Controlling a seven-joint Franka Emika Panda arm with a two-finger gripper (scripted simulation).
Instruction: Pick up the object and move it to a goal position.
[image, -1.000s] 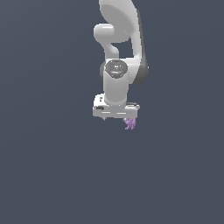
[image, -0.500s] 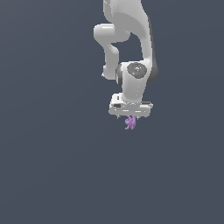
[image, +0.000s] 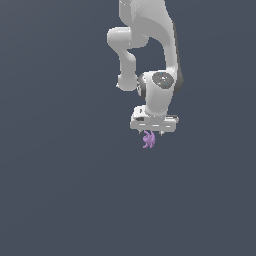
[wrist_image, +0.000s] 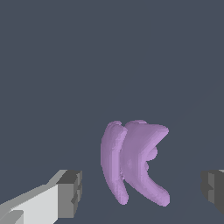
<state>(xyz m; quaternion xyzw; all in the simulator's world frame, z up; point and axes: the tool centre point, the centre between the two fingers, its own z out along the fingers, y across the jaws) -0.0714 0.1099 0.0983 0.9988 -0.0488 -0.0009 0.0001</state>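
**End effector over object, grasp not yet made**

End effector (image: 153, 129) sits just above the object (image: 148, 139), which shows directly beneath the white head in ext. view. Wrist view: fingers (wrist_image: 70, 193) spread wide, object (wrist_image: 133, 162) between them, clear gaps both sides, no contact. Step judged: pre-grasp alignment. Next move calls for closing on object, then lift & transfer to goal; goal marker not visible
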